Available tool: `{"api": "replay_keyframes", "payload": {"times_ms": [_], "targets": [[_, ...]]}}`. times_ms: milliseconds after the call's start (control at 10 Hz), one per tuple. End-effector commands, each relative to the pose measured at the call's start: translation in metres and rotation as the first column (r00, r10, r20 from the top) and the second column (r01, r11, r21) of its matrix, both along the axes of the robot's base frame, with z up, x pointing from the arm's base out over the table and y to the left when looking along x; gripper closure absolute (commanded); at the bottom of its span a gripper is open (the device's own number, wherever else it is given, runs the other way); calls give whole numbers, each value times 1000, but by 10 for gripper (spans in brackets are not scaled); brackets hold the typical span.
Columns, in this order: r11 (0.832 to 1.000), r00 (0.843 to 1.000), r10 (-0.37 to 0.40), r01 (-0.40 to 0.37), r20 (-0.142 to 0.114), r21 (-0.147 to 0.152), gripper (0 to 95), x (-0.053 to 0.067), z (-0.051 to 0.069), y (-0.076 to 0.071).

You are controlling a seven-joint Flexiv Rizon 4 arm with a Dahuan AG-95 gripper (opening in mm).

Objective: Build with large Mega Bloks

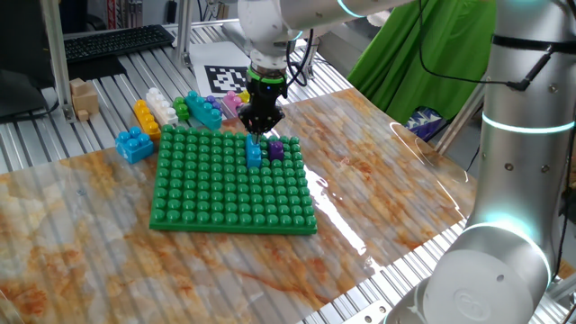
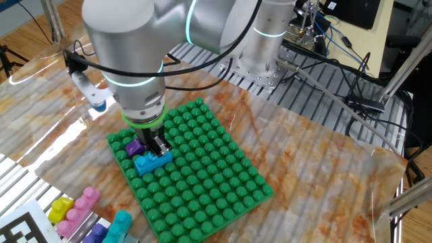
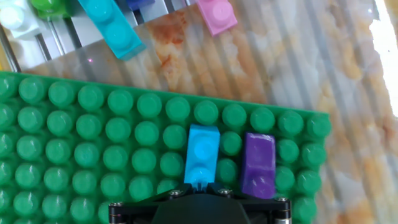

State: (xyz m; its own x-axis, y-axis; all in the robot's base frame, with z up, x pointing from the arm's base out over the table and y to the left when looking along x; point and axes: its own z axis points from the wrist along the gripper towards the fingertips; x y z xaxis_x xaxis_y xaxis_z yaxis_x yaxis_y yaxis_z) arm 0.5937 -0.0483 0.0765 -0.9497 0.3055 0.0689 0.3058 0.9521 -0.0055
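Marbled orange-and-white sheeting covers the table (image 1: 378, 198), with bare metal slats showing at its edges. Silver and white, the arm (image 2: 135, 54) fills the upper left of the other fixed view and the right side of one fixed view, its hand pointing straight down. Next in size is the green baseplate (image 1: 229, 193), lying flat at centre in both fixed views.

On the baseplate, near one edge, a blue brick (image 2: 151, 163) sits beside a smaller purple brick (image 2: 135, 146); in the hand view the blue brick (image 3: 202, 154) is at lower centre and the purple brick (image 3: 258, 165) just right of it, one row of studs showing between them.

The gripper (image 2: 159, 147) stands over the blue brick with its fingers drawn together, their tips at the brick's top; whether they press on it I cannot tell.

Loose bricks (image 1: 175, 112) lie off the baseplate in the upper left of one fixed view: yellow, white, green, cyan, pink, and a blue one (image 1: 133, 144) lower left of them.
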Motion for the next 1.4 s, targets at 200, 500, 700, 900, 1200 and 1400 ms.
{"api": "replay_keyframes", "payload": {"times_ms": [200,500,700,900,1200,1400], "targets": [[1000,999,-19,19,-45,6,950,-2,-1,1],[1000,996,-26,25,-87,-16,950,0,10,2],[999,996,-6,3,-86,-37,760,0,17,1],[998,997,15,-20,-82,-58,950,-1,21,-3],[998,997,41,-44,-61,-54,950,0,20,-8],[997,997,57,-60,-49,-56,950,6,14,-17]]}}
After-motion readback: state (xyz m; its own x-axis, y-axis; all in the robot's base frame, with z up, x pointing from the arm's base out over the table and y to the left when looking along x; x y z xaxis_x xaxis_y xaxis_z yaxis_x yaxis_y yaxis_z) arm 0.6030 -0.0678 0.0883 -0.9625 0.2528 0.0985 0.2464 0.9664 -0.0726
